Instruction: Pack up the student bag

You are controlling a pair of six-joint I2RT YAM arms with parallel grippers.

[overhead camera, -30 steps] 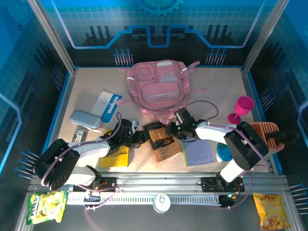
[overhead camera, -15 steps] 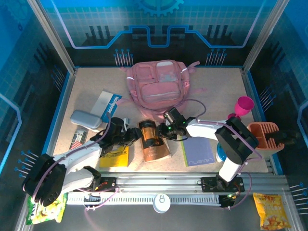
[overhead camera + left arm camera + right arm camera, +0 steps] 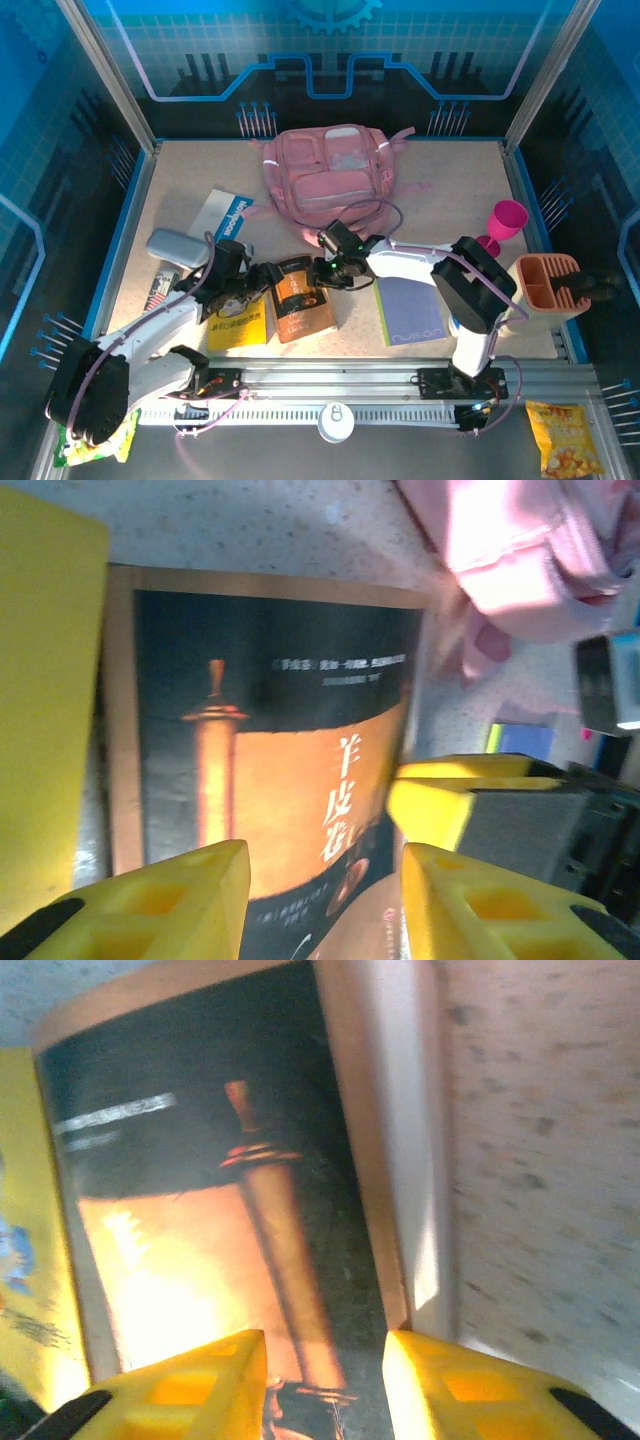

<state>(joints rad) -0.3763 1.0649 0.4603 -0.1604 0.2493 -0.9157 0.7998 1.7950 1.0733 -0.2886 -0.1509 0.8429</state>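
Student bag point(image 3: 325, 185) sits unpacked at upper centre. The book point(image 3: 300, 305) has slid left, with left end effector point(image 3: 262, 283) and right end effector point(image 3: 328, 272) part-open over it, gripping nothing.

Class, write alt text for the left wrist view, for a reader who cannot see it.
A dark-and-orange book lies flat on the speckled table, with the left claw open over it, yellow fingers along the bottom. The right claw sits at the book's right edge; the pink student bag is top right.
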